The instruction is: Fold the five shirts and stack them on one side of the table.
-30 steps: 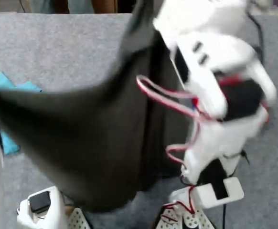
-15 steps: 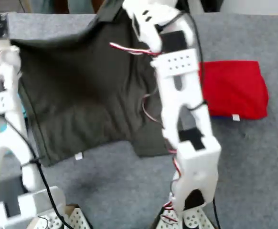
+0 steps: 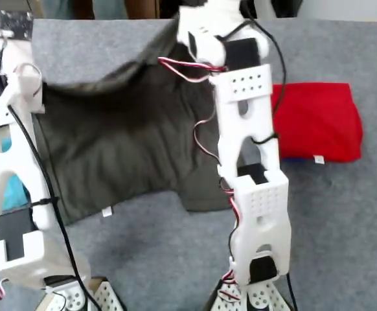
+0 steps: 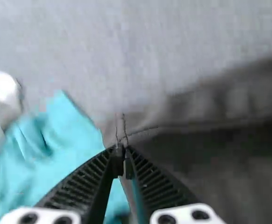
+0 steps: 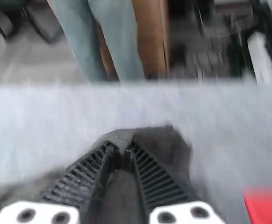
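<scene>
Right, open room first. The grey table has bare felt along its near side, between the two arm bases and out past the right arm. Another bare strip runs along the far edge on the left half. The far edge itself crosses the top of the high view, and my right arm stretches almost to it. On the right side the folded red shirt lies flat, just beside the right arm's upper link and apart from the dark cloth. On the left the teal shirt lies partly behind my left arm, near the table's left edge and just beside the dark shirt's corner.

The dark olive shirt is spread between the two arms over the middle and left of the table. Its near part lies flat, with a small white tag at the near hem, and its far edge sags in a line from one arm to the other. The left gripper is clamped on the shirt's left corner, jaws pressed together, with the seam and loose threads poking out just past the tips. The right gripper is likewise closed on a pinch of the same shirt at its far right corner, close to the far table edge, with cloth bunched around the tips.
</scene>
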